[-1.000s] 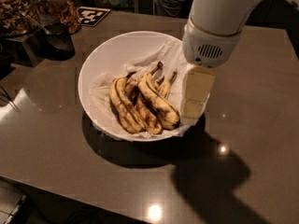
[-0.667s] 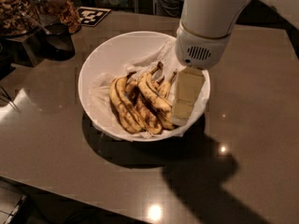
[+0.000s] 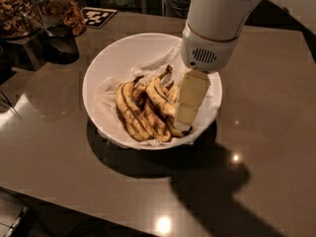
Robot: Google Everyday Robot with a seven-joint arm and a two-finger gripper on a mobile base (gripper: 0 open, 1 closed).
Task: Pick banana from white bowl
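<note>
1. Gripper [image 3: 184, 118] hangs from the white arm housing [image 3: 217, 19], pointing down into the right half of the white bowl [image 3: 106, 58].
2. Gripper open or closed: cannot tell from this angle; only one cream-coloured flat side faces the camera.
3. Banana [image 3: 157, 97]: long, curved, yellow with brown freckles, lying in the bowl's middle on crumpled white paper [image 3: 106, 107].
4. Its stem end points up-right toward the housing; its lower end runs under the gripper tip, so the gripper overlaps the banana's right part. Contact not clear.
5. Darker streaked bananas [image 3: 129, 113] lie just left, touching it.
6. Bowl sits on a brown table [image 3: 59, 152]; nut jars [image 3: 15, 6] are well apart at top left.
</note>
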